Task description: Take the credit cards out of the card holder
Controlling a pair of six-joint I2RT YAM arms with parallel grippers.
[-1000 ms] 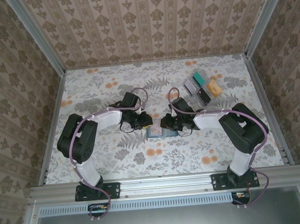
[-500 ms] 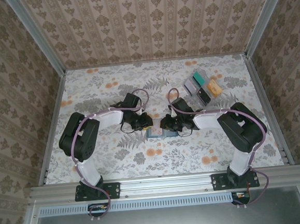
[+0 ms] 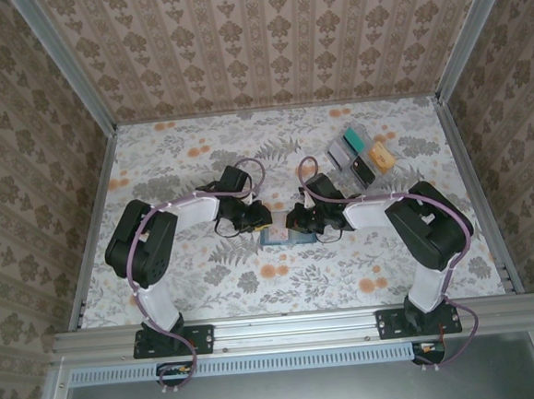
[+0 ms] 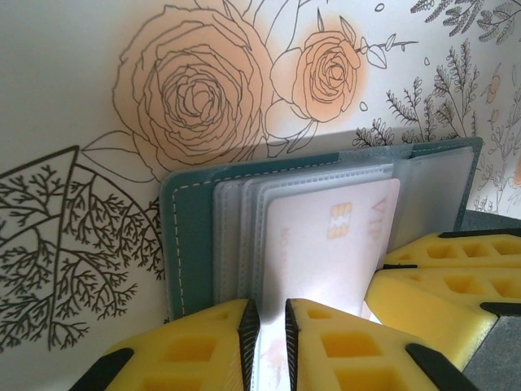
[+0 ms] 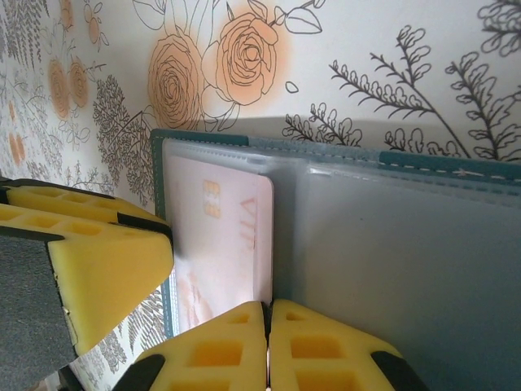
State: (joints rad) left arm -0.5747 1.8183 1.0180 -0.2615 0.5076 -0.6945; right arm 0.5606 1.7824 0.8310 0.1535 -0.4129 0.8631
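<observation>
The card holder (image 3: 279, 238) lies open on the floral table between my two arms, slate-blue with clear sleeves (image 4: 183, 244) (image 5: 407, 269). A pale whitish credit card (image 4: 326, 244) (image 5: 220, 236) with a gold chip sits in one sleeve. My left gripper (image 3: 265, 220) (image 4: 270, 334) stands at the holder's left side, jaws a narrow slit apart around the sleeve edges. My right gripper (image 3: 294, 221) (image 5: 269, 326) is shut, its pads meeting on the card's long edge. Each wrist view shows the other gripper's yellow fingers (image 4: 440, 285) (image 5: 98, 261) close beside the card.
Several loose cards (image 3: 361, 155), teal, grey and orange, lie in a cluster at the back right. Patterned walls and metal posts (image 3: 469, 174) ring the table. The two grippers are almost touching over the holder.
My right gripper's jaws have closed together at the card's edge. Both arms stay over the holder, with only a slight shift.
</observation>
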